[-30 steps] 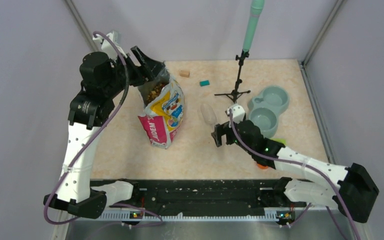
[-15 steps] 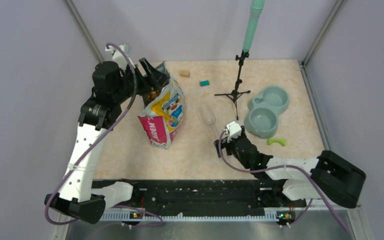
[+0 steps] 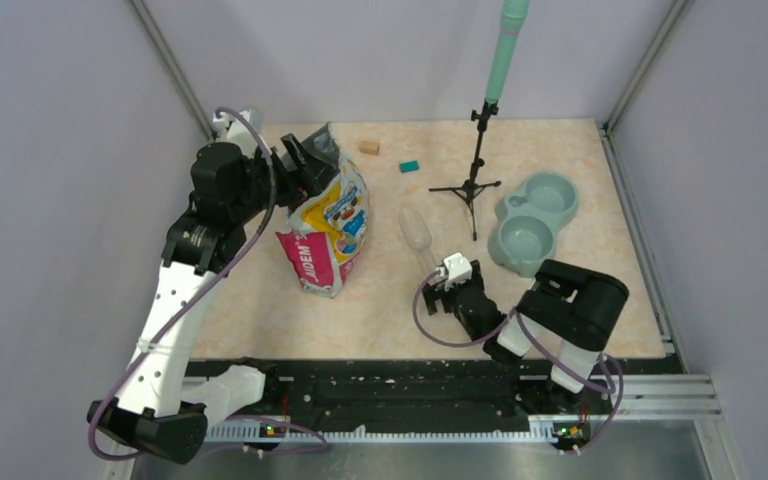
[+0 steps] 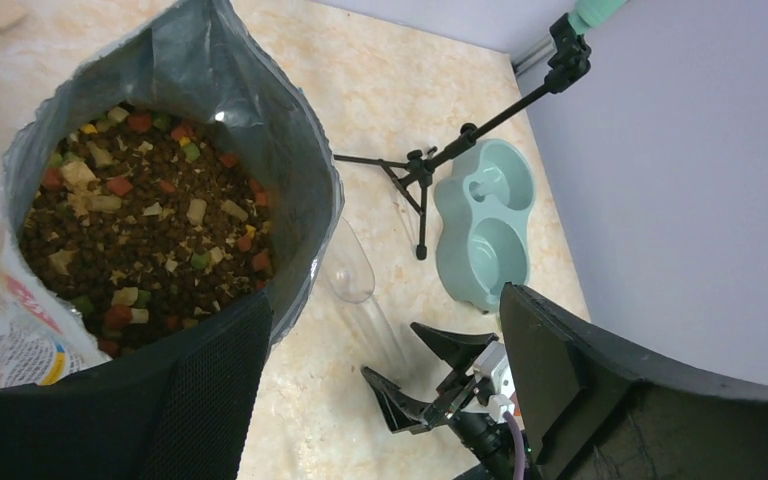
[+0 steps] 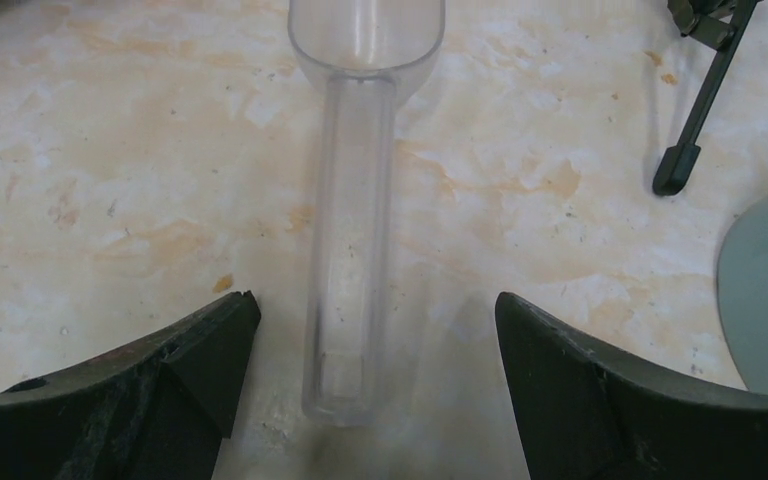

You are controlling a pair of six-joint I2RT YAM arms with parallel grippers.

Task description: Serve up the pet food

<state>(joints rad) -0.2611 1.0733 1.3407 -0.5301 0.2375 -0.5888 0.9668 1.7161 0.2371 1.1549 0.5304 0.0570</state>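
Observation:
The pet food (image 4: 150,230) is brown kibble with coloured bits, filling the open yellow-white-pink bag (image 3: 330,225) standing at the left. My left gripper (image 3: 305,162) is at the bag's mouth, open, with one finger against the near rim (image 4: 295,290). A clear plastic scoop (image 3: 416,230) lies empty on the table right of the bag. My right gripper (image 3: 447,290) is low over the table and open. The scoop's handle end (image 5: 345,380) lies between its fingers, untouched. A green double bowl (image 3: 550,195) sits empty at the right.
A black tripod stand (image 3: 475,150) holding a green tube stands between scoop and bowl. A tan wooden block (image 3: 368,147) and a teal block (image 3: 409,166) lie at the back. Grey walls close in both sides.
My right arm has folded back toward its base, and its gripper has dropped to the scoop's handle end. My left gripper moved lower at the bag's mouth.

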